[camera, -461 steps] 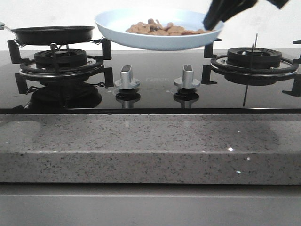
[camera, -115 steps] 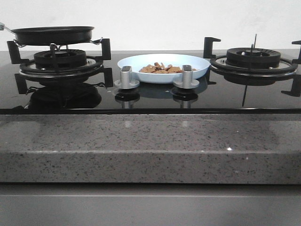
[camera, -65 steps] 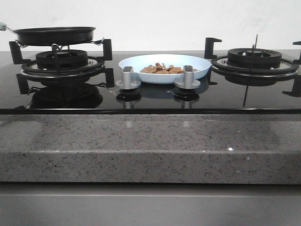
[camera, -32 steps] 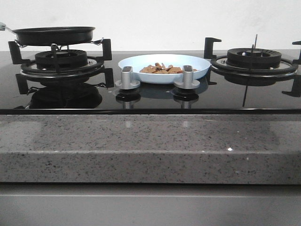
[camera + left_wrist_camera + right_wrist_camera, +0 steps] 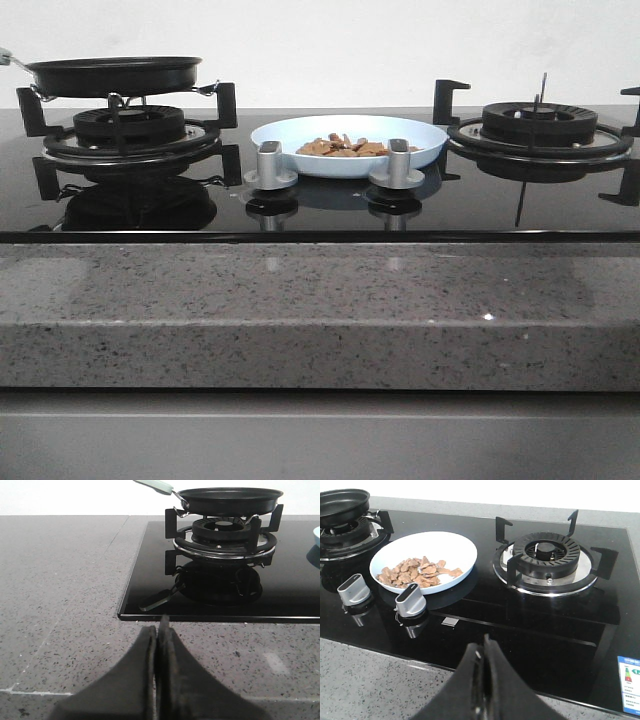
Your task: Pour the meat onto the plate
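Note:
The pale-blue plate [image 5: 420, 139] rests on the black glass hob between the two burners, behind the two knobs. A small heap of orange-brown meat [image 5: 343, 147] lies in it. The right wrist view shows the plate [image 5: 455, 547] and the meat [image 5: 416, 572] too. My left gripper [image 5: 159, 632] is shut and empty above the grey stone counter, off the hob's front edge near its left corner. My right gripper [image 5: 484, 647] is shut and empty above the hob's front edge, apart from the plate. Neither gripper shows in the front view.
A black frying pan [image 5: 112, 74] with a pale-green handle [image 5: 155, 485] sits on the left burner [image 5: 128, 128]. The right burner [image 5: 540, 122] has no pot. Two silver knobs [image 5: 268, 166] [image 5: 396, 165] stand in front of the plate. A grey stone counter edge [image 5: 320, 310] runs along the front.
Seven seconds ago a gripper held the plate with meat up in the air; since then it was set down on the hob and the arm left the front view. Nothing moved in the last second.

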`<state>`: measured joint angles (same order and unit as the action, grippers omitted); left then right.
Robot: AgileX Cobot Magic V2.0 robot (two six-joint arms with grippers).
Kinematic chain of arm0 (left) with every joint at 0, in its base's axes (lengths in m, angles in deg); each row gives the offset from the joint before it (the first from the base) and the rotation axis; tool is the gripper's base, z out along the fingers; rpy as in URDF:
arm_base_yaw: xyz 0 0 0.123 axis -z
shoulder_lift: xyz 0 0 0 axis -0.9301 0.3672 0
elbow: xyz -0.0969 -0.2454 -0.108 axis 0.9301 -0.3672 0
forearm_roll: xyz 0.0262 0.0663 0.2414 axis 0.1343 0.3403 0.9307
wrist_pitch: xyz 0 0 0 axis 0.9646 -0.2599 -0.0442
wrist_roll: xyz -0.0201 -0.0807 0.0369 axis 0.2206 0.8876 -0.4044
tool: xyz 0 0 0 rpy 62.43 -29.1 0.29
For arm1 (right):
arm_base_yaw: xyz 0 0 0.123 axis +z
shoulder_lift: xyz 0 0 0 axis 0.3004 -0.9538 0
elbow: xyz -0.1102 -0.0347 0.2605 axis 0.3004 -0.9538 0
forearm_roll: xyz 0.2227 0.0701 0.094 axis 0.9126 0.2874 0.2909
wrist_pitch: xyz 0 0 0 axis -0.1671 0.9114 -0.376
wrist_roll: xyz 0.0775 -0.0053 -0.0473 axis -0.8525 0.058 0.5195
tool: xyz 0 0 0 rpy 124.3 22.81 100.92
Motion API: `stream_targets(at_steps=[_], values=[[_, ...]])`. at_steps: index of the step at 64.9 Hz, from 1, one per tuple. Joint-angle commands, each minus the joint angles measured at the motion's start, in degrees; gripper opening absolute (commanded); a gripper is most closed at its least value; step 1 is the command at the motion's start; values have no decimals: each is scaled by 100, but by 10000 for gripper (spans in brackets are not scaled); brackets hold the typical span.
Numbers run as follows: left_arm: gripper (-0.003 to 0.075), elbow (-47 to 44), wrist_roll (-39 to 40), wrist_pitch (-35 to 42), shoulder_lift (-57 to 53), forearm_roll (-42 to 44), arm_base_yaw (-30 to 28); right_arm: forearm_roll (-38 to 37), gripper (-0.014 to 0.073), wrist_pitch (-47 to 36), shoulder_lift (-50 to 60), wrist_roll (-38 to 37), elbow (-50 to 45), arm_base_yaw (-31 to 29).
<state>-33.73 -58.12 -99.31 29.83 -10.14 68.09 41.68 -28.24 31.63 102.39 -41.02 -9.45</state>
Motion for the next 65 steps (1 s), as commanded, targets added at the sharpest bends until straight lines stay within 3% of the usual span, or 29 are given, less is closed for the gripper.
stream_targets(at_steps=[1, 29, 46, 55, 65], values=[[-20, -33, -4, 481, -93, -58, -6, 46, -60, -395, -27, 49, 136, -17], [-20, -33, -4, 481, -93, -58, -6, 46, -60, -447, -27, 49, 106, 0], [-20, -33, -4, 481, -93, -58, -6, -171, -60, -1989, 213, -86, -987, -23], [-20, -33, -4, 481, -93, -58, -6, -330, -60, -2042, 811, -157, -1616, -326], [-20, -33, -4, 481, -93, -58, -6, -724, -60, -2011, 1595, -806, -2144, -644]])
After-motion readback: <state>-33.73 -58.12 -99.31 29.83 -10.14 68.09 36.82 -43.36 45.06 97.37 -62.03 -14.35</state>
